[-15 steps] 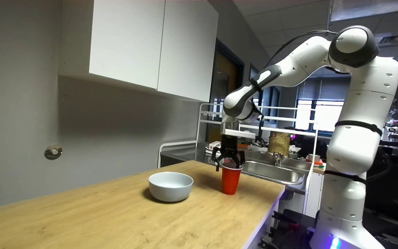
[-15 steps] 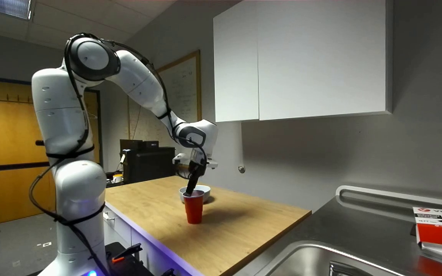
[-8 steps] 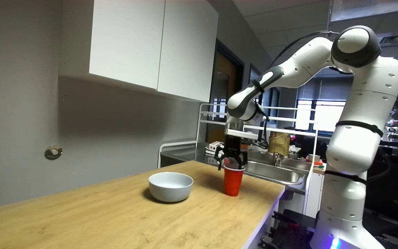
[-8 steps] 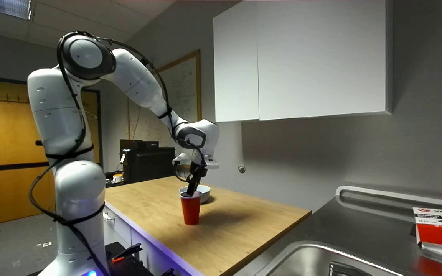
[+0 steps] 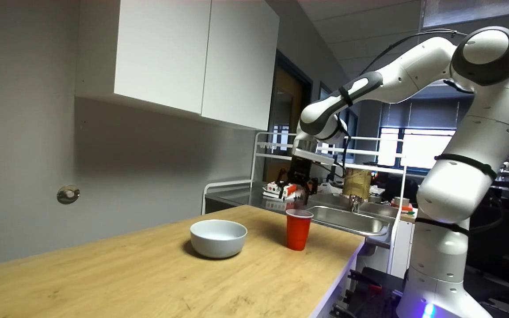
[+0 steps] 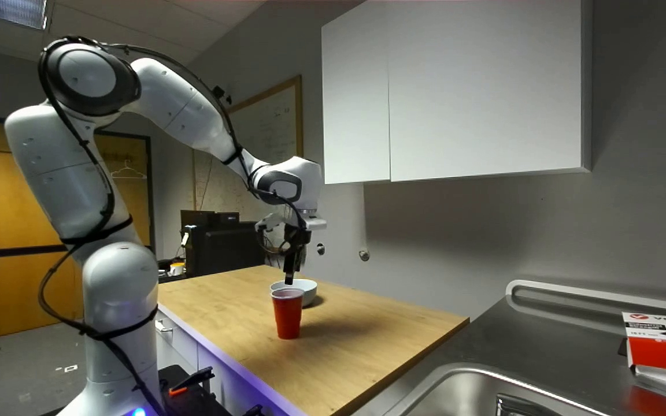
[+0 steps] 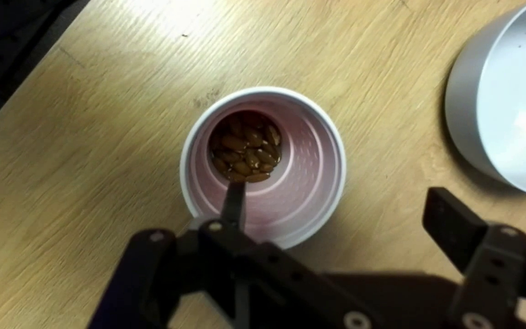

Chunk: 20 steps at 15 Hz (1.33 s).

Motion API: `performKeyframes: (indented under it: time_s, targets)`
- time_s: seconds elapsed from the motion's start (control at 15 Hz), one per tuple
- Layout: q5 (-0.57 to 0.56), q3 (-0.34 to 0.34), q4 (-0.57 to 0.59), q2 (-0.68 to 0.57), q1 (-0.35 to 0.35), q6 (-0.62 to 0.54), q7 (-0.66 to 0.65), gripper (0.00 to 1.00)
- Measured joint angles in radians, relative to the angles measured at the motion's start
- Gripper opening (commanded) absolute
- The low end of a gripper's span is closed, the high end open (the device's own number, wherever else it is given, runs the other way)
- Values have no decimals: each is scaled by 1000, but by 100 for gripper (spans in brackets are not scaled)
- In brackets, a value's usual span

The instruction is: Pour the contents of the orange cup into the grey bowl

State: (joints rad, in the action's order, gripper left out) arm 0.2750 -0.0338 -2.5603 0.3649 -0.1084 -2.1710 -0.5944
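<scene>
Spread and empty, the pincer [image 7: 340, 211] hung above the red cup [image 5: 298, 232] of nuts [image 7: 247, 151] on the worktop [image 5: 148, 278], near the grey bowl [image 5: 218, 240]; the likely step, grasping, called for centring, then lowering.

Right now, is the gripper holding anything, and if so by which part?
Nothing: the open gripper is clear of the orange cup, which stands on the counter.

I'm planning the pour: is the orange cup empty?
Not empty, far from full: in the wrist view, brown almond-like pieces cover only the bottom of the orange cup.
</scene>
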Motion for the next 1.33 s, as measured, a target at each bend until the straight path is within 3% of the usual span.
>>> performKeyframes:
  time_s: [0.4,0.93,1.0,1.13,1.33]
  targets:
    - [-22,-1,-70,39,-56,0,-30,100]
    - [-20,0,-166,30,-57,-1,-30,100]
    - [-19,0,-175,26,-57,-2,-30,75]
    - [-20,0,-184,15,-59,-5,-36,69]
    - [-22,0,-186,8,-60,-27,-55,45]
